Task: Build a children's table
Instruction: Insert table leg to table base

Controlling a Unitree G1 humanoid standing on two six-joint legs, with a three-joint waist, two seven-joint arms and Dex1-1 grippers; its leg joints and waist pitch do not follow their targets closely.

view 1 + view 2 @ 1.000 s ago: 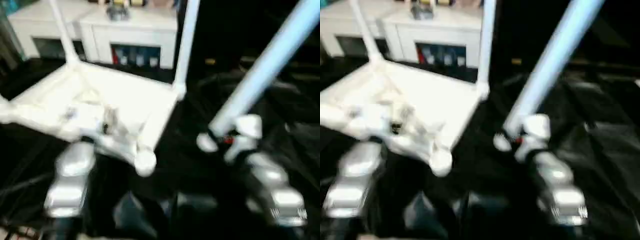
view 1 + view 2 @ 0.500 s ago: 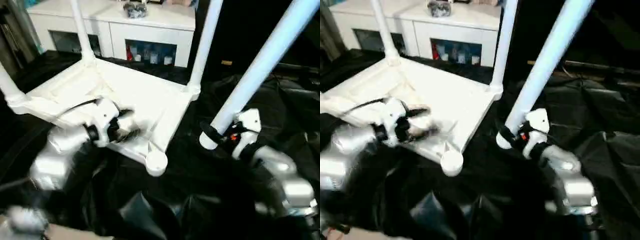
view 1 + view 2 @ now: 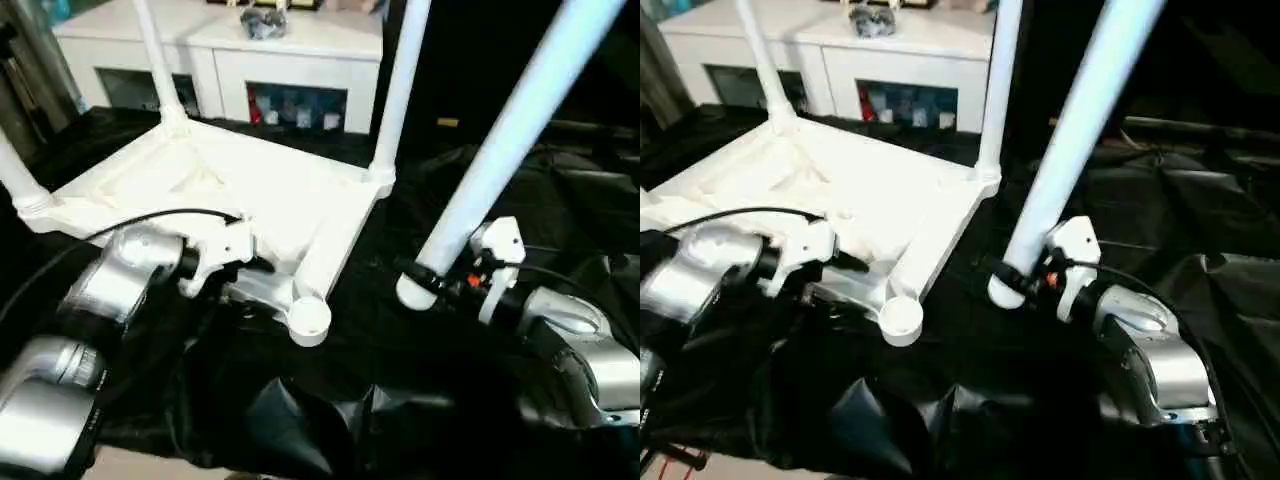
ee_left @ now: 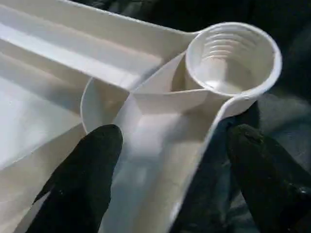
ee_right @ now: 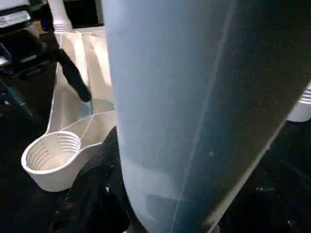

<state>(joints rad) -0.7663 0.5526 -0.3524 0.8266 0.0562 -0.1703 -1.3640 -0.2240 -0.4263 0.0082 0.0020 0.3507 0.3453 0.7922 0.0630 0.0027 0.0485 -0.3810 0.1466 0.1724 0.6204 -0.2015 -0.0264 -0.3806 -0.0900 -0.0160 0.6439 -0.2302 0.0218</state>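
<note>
I see the white table top (image 3: 250, 190) lying upside down on black plastic sheeting (image 3: 420, 380), ribbed underside up, with three legs already standing in its corner sockets: one at the far left corner (image 3: 155, 60), one at the far right corner (image 3: 400, 85), and one at the near left corner (image 3: 15, 175). The nearest corner socket (image 4: 233, 58) is empty, its threaded inside showing. My left gripper (image 4: 170, 179) sits at that corner with its fingers (image 4: 85, 174) spread wide, one over the ribbed inner side and the other outside the rim, above the sheeting; I cannot tell whether either touches the plastic. My right gripper (image 3: 440, 275) has its fingers closed around the lower end of the fourth leg (image 3: 510, 130), which leans up and away, its end hanging above the sheeting, beside the empty socket but apart from it. Behind the table top stands a white cabinet (image 3: 290, 60) with small items on top and coloured things in its compartment.
</note>
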